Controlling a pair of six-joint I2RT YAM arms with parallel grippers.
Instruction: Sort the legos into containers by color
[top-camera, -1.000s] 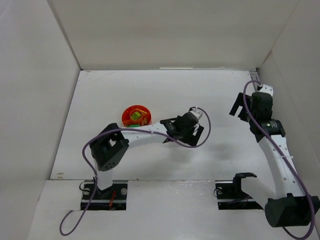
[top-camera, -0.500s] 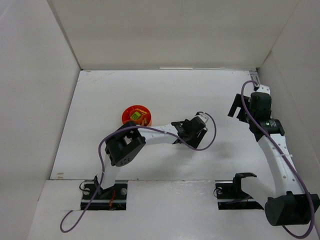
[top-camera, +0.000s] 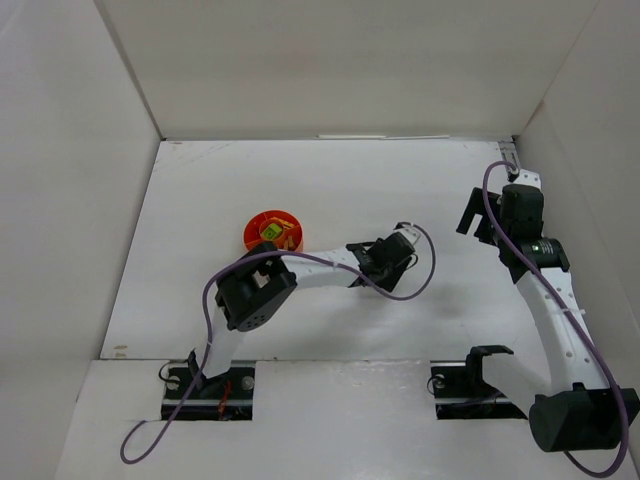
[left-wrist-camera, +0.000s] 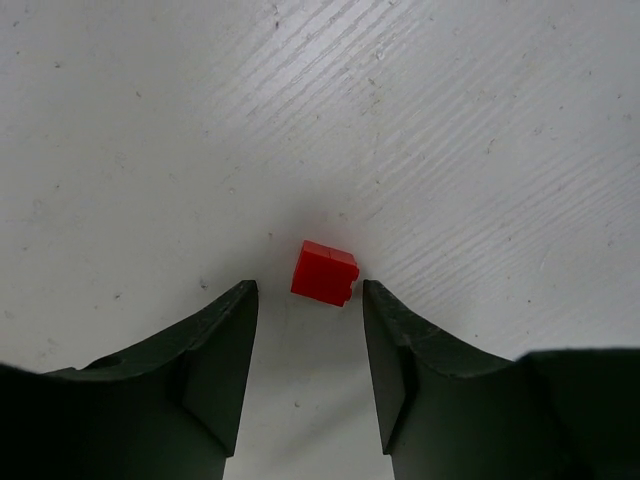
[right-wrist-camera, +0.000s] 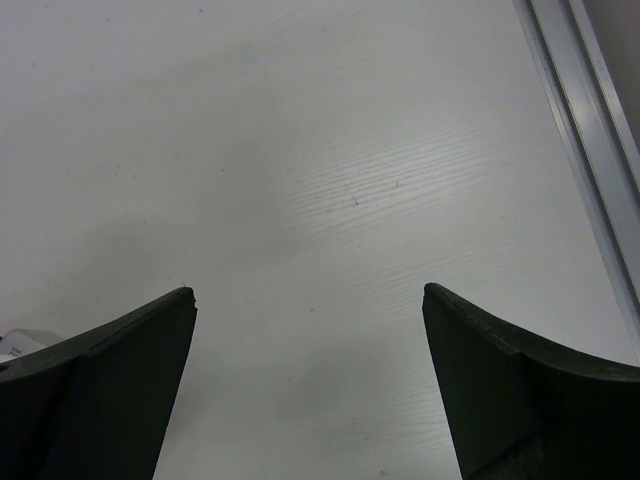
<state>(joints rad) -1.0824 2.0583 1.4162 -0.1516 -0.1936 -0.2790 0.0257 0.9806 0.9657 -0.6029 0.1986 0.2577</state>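
- The left tool (left-wrist-camera: 308, 290) is released: its dark matte jaws stand apart, straddling a small red plastic brick (left-wrist-camera: 325, 272). The brick sits just beside the right jaw, with a gap on its left.
- The brick lies near the middle of the white, faintly grained surface (left-wrist-camera: 150, 120), well apart from every edge. It is likely light, rigid and smooth-sided, so apt to skid or twist. It sits slightly skewed, so squeeze its two flat opposite sides squarely.
- A round orange-red plastic bowl (top-camera: 271, 231), lime and yellow showing inside, sits left of the middle.
- The right tool (right-wrist-camera: 308, 300) hangs spread wide and empty near the far right corner.
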